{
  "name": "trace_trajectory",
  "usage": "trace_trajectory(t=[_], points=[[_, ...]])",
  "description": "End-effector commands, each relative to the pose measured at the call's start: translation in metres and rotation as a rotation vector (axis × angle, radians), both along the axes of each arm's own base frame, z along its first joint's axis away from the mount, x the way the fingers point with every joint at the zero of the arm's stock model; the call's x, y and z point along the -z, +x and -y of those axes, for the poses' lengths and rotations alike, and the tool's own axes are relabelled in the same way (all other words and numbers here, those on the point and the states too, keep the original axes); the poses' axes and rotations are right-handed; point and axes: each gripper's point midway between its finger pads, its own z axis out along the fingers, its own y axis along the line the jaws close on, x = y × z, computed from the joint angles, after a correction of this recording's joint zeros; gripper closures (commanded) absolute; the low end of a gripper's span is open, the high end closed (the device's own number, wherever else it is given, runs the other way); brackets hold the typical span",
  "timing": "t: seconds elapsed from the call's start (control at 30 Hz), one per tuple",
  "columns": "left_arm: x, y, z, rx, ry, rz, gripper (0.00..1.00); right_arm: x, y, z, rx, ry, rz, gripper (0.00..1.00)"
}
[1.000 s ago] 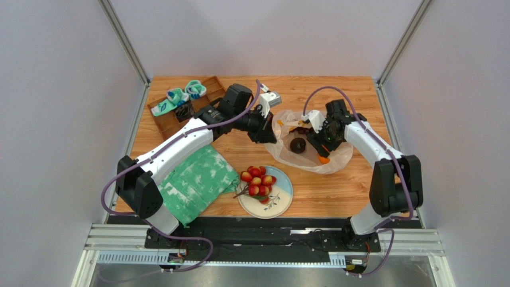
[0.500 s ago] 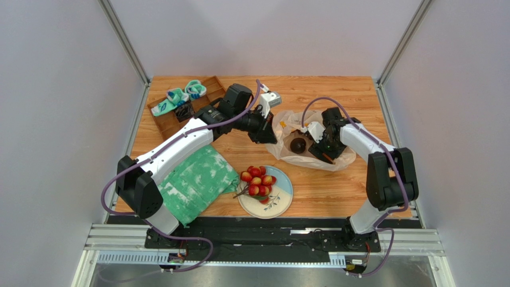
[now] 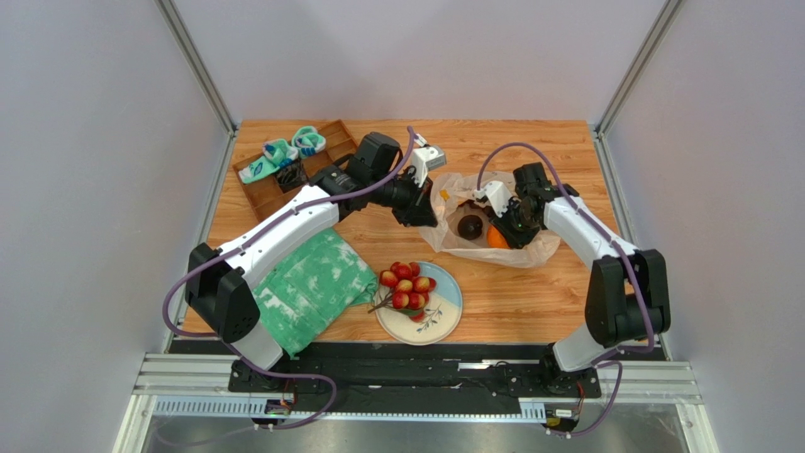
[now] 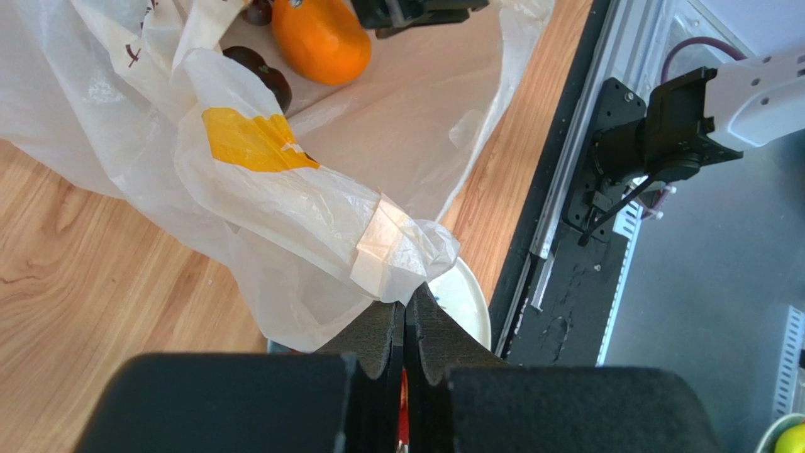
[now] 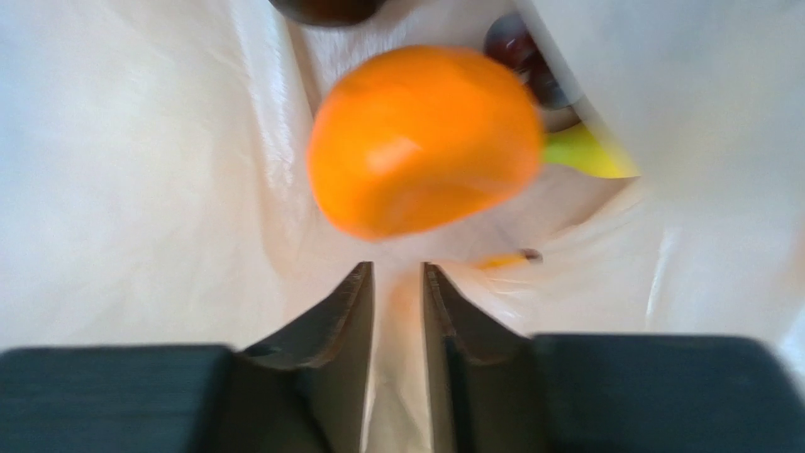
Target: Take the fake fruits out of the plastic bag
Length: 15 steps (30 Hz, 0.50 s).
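The plastic bag (image 3: pixel 529 253) lies open at mid-right of the table. My left gripper (image 3: pixel 424 213) is shut on a bunched fold of the bag's left edge (image 4: pixel 402 255), its jaws pressed together on the film. Inside the bag lie an orange (image 3: pixel 496 238), a dark round fruit (image 3: pixel 470 226), dark grapes (image 5: pixel 518 45) and a yellow banana tip (image 5: pixel 590 156). My right gripper (image 5: pixel 397 274) is inside the bag, jaws a narrow gap apart and empty, just short of the blurred orange (image 5: pixel 425 142). The red ball cluster (image 3: pixel 406 286) lies on a plate (image 3: pixel 444 321).
A green-white mottled cloth (image 3: pixel 307 288) lies at front left beside the plate. A brown tray (image 3: pixel 269 193) with teal-white items stands at the back left. The table's right edge is to the right of the bag.
My right gripper dipped deeper into the bag, then drew back a little. The orange now shows beside the dark round fruit. The left arm has not moved.
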Motion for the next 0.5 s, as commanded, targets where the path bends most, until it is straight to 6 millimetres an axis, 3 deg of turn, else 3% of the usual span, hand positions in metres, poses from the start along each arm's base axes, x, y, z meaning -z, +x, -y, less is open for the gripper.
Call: trace_trajectory(t=[0.0, 0.3, 0.4, 0.47], points=[[-0.018, 0.009, 0.004, 0.017, -0.026, 0.070, 1.00, -0.042, 0.004, -0.017, -0.028, 0.113, 0.143, 0.74], [-0.018, 0.013, 0.006, 0.017, -0.017, 0.088, 1.00, -0.110, -0.015, -0.038, -0.035, 0.288, 0.305, 0.82], [-0.019, 0.015, 0.006, 0.017, -0.017, 0.091, 1.00, -0.117, -0.018, -0.043, -0.038, 0.327, 0.318, 0.81], [-0.020, 0.015, 0.006, 0.017, -0.018, 0.092, 1.00, -0.109, -0.017, -0.045, -0.019, 0.341, 0.305, 0.72]])
